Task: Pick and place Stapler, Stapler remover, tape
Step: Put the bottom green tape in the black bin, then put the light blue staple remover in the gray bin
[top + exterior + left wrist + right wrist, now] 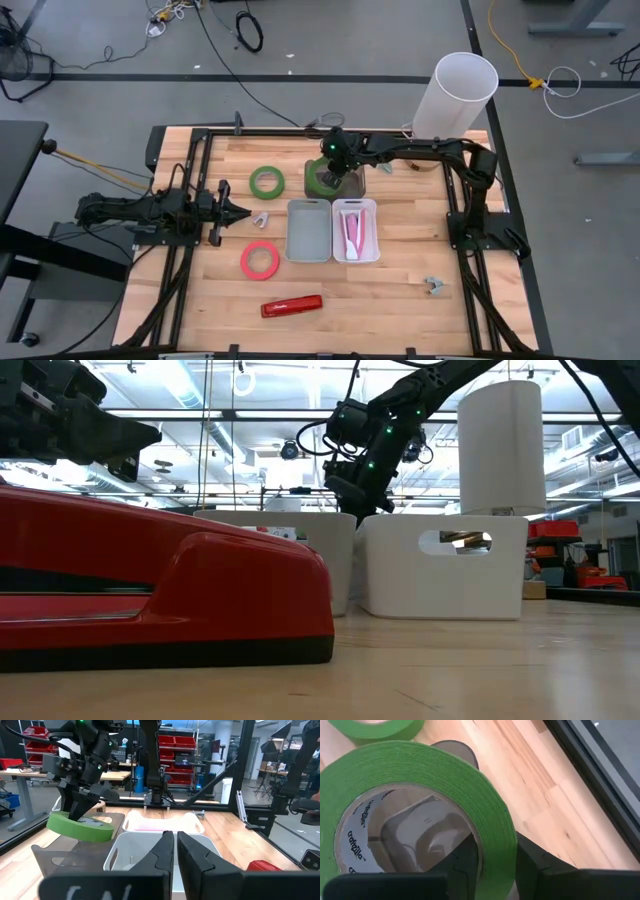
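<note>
A green tape roll (80, 826) hangs tilted at the table's far middle, over a dark grey tray (70, 857). My right gripper (497, 865) is shut on it and reaches in from the right. A second green roll (267, 182) and a red roll (260, 260) lie flat on the table. The red stapler (292, 305) lies near the front edge. One staple remover (262, 218) lies just before my left gripper (243, 212), which is shut, points level toward the bins and touches nothing. Another remover (434, 286) lies at the front right. My right gripper pinches the roll's wall (495, 845), one finger inside the core hole and one outside on the green face. The fingers (82, 805) come slanting down from the table's far right. The roll is tilted below them; whether its low edge touches the tray I cannot tell.
A grey bin (308, 232) and a white bin (372, 232) holding a pink stapler stand side by side at the middle. A tall white cylinder (455, 95) stands at the far right corner. A black frame (190, 190) rims the table.
</note>
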